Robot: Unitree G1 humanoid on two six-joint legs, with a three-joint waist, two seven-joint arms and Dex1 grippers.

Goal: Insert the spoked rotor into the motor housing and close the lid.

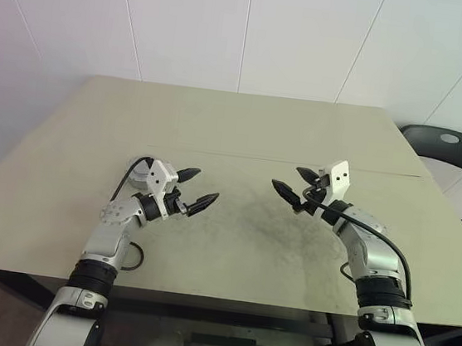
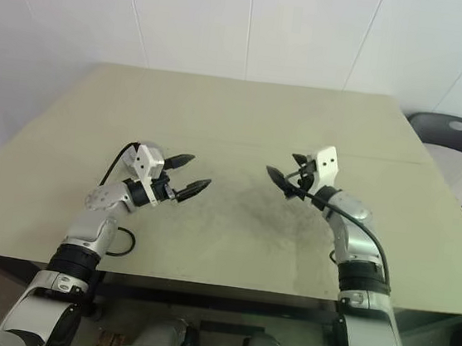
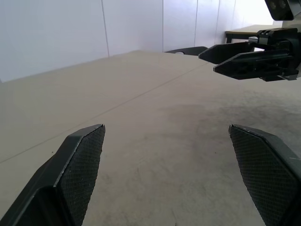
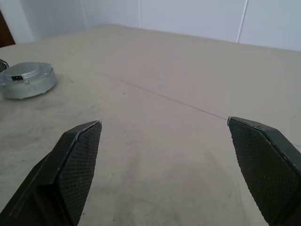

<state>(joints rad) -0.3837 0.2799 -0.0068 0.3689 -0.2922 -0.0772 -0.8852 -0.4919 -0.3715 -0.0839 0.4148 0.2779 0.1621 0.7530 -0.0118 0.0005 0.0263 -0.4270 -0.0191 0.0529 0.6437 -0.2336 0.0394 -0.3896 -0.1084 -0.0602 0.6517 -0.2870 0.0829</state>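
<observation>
Readable text: none on any surface.
Table (image 1: 236,132): plain beige top, no print or label.
Round grey disc (image 4: 27,80): bare metal with a small dark rectangular mark on top, no legible characters.
Wall panels (image 1: 247,33): blank white, no signs.

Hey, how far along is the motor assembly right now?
It looks done. The left pincer and right pincer hover open above the table, holding nothing. A round grey metal part sits on the table by the left arm. Inserting the rotor and closing the lid both look done.
</observation>
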